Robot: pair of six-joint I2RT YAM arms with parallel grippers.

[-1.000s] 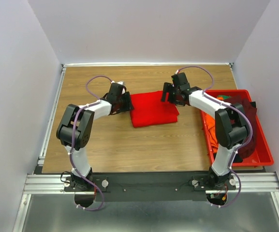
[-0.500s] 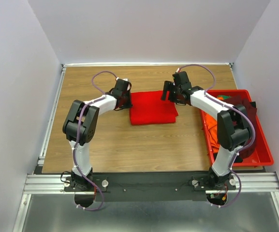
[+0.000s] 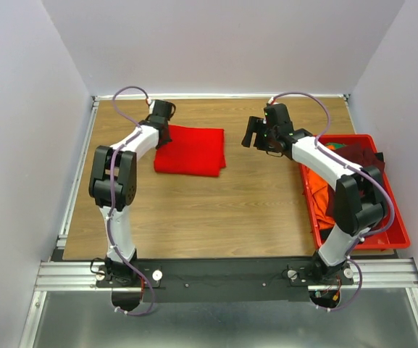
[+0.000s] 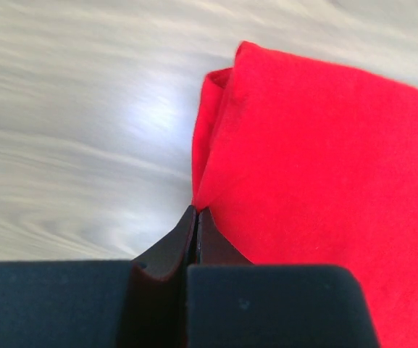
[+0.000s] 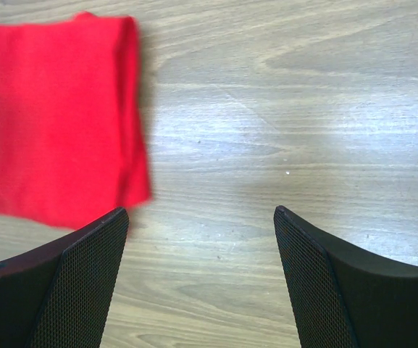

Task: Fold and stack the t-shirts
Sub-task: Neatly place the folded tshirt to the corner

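Progress, as we judge it: one shirt folded, others waiting. Nearest, the bin (image 3: 382,245) at the right edge holds an orange shirt (image 3: 317,192) and a maroon shirt (image 3: 371,161), both heaped and unfolded. Farther off, the red shirt (image 3: 192,150) lies folded on the worktop (image 3: 230,210), left of centre. We find the left hand (image 4: 196,217) pressed together, pinching its edge. The right hand (image 5: 200,210) hangs spread over the worktop, apart from the cloth. Against a second ago, the red shirt has been dragged leftward and the left hand has closed.
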